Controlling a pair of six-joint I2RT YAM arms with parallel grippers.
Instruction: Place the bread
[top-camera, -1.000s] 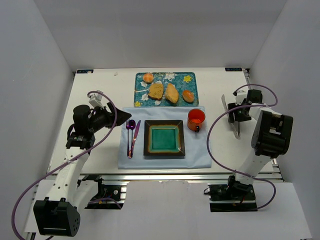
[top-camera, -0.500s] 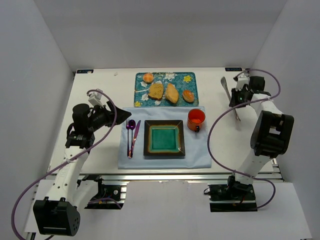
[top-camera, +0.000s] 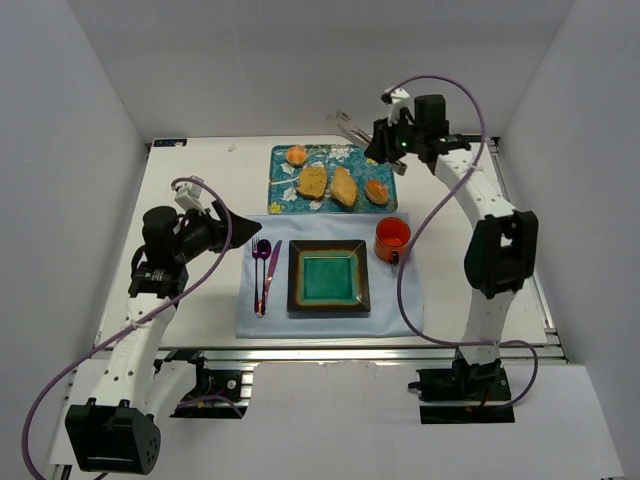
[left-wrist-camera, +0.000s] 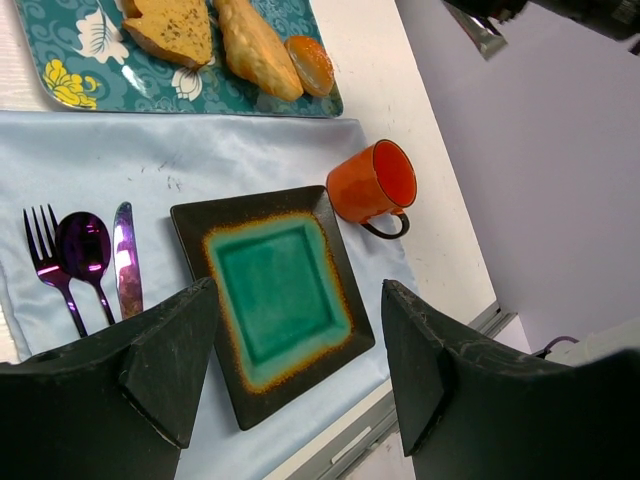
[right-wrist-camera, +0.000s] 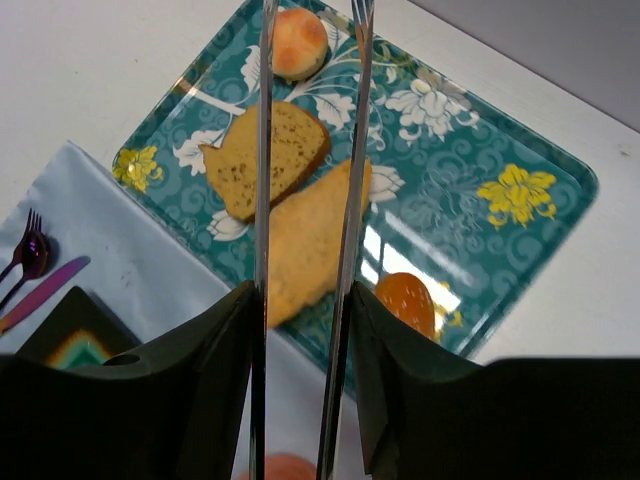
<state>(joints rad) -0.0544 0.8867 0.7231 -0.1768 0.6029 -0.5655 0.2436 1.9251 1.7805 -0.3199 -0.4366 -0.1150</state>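
The bread (right-wrist-camera: 298, 43) lies on tray (right-wrist-camera: 450, 170); right arm (top-camera: 470, 185) stretched above, fingers (right-wrist-camera: 190, 390) pinching tongs (right-wrist-camera: 262, 150).

The bread (top-camera: 296, 155) is a small round bun, pale orange-tan with a smooth domed top, whole and apparently sitting dome up. It lies in the far left corner of the patterned teal tray (right-wrist-camera: 520, 240), which sits at the far middle of the worktop (top-camera: 200, 170). It rests alone there, just beyond the brown slice (right-wrist-camera: 268, 155) and not touching it. From above it is too small to make out any surface detail.
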